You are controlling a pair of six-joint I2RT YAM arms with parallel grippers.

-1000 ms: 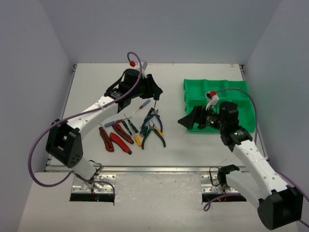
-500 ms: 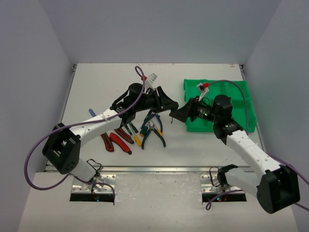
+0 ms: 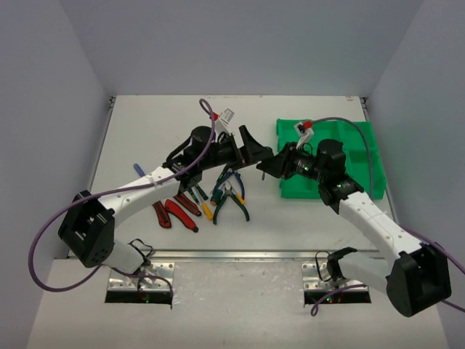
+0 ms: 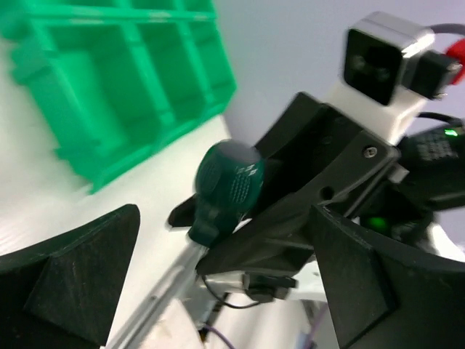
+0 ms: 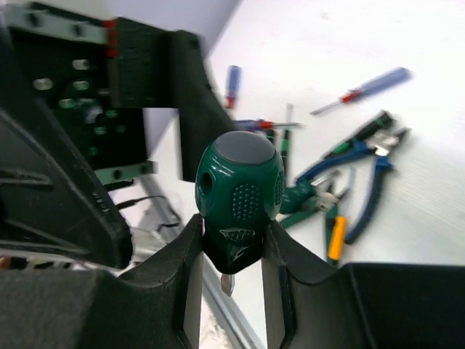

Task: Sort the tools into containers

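Observation:
A stubby green-handled screwdriver (image 5: 240,193) hangs in the air with my right gripper (image 5: 232,240) shut on its handle, short blade pointing down. The left wrist view shows the same screwdriver (image 4: 227,178) held by the right gripper's black fingers, while my left gripper (image 4: 225,269) stands open around it without touching. From above, the left gripper (image 3: 256,149) and right gripper (image 3: 270,166) meet tip to tip just left of the green tray (image 3: 363,138). The other tools lie on the table: pliers (image 3: 231,196), red-handled cutters (image 3: 174,211) and thin screwdrivers (image 3: 192,190).
A blue-handled screwdriver (image 3: 138,169) lies apart at the left, beside the left arm. The tray's compartments (image 4: 109,73) look empty in the left wrist view. Grey walls close in the table on three sides.
The left arm swung right carrying the stubby screwdriver and met the right gripper. The right gripper shut on the handle and the left gripper opened, letting it go.

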